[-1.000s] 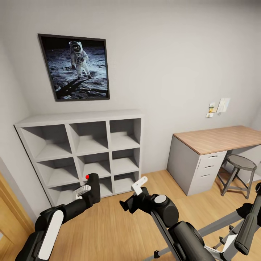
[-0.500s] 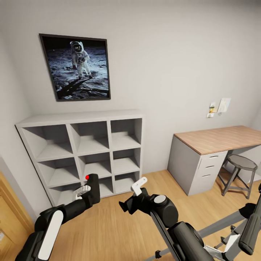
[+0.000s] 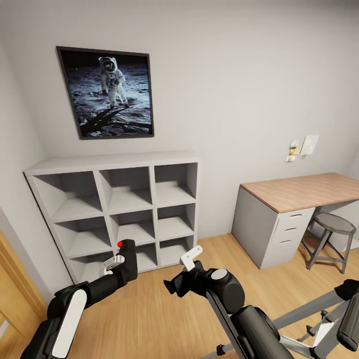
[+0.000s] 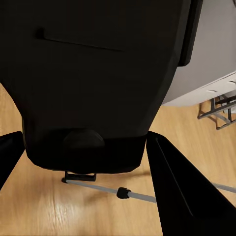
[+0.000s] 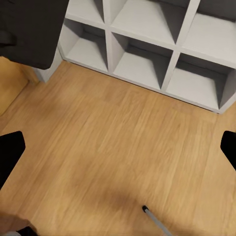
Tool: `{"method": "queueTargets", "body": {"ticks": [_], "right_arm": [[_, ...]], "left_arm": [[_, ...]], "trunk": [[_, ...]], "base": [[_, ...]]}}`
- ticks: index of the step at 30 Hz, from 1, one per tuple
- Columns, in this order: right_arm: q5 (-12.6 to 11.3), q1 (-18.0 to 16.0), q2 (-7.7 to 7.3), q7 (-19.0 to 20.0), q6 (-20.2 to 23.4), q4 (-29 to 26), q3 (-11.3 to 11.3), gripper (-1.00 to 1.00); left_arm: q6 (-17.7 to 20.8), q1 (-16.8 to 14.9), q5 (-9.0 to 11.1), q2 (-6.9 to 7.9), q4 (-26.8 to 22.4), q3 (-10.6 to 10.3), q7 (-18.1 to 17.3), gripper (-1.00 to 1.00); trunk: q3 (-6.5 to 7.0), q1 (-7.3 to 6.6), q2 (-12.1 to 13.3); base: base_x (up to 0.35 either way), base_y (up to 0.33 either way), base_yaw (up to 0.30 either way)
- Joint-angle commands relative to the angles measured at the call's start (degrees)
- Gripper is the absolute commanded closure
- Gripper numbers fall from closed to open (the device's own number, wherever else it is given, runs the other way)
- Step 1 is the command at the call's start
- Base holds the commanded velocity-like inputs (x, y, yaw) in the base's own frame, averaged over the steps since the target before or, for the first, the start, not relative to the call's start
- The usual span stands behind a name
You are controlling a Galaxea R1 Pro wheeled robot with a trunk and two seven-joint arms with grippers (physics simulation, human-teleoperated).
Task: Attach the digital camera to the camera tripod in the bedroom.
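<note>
the left gripper point(image 3: 119, 263) was clenched on the digital camera point(image 3: 127, 258), held above the wood floor point(image 3: 149, 309) before the white cube shelves point(image 3: 117, 209); the right gripper point(image 5: 118, 147) was spread with nothing between. the step seemed to be carrying, and next the camera must come over the camera tripod point(image 3: 319, 314) low at the robot's right.

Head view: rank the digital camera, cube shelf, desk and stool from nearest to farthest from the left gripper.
1. digital camera, in the left gripper
2. cube shelf, just behind
3. desk, off to the right
4. stool, under the desk's far end
</note>
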Motion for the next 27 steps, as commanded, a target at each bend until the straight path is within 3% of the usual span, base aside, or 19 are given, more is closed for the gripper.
{"method": "queueTargets", "body": {"ticks": [1,8,13,20,22,27], "right_arm": [[0.30,-0.07,0.02,0.27,0.26,-0.04,-0.01,-1.00],[0.28,-0.04,-0.46,0.12,0.24,1.69,-1.24,-1.00],[0.22,0.12,-0.99,0.10,-0.02,7.00,-3.09,-1.00],[0.16,2.48,-2.00,0.16,-1.35,14.82,-3.96,-1.00],[0.04,4.16,-4.38,0.21,-6.17,20.36,-4.12,-1.00],[-0.16,5.18,-5.65,0.25,-12.16,28.81,-4.18,-1.00]], "left_arm": [[0.34,-0.07,-0.37,-0.07,-0.04,0.19,-0.68,1.00],[0.28,-0.07,-0.37,0.06,-0.04,0.17,-0.66,1.00],[0.28,-0.07,-0.33,0.00,-0.04,0.12,-0.73,1.00],[0.27,-0.07,-0.32,-0.03,-0.07,0.11,-1.20,1.00],[0.27,-0.05,-0.31,0.00,-0.16,0.10,-2.05,1.00],[0.31,-0.06,-0.31,-0.02,-0.25,0.04,-2.42,1.00]], "trunk": [[-0.14,0.04,-0.14],[-0.14,0.04,-0.14],[-0.14,0.04,-0.14],[-0.14,0.04,-0.14],[-0.14,0.04,-0.14],[-0.14,0.04,-0.14]], "base": [[0.005,0.046,0.000],[0.053,0.177,0.000],[0.103,0.262,0.000],[0.123,0.277,0.000],[0.156,0.277,0.000],[0.179,0.271,0.000]]}}
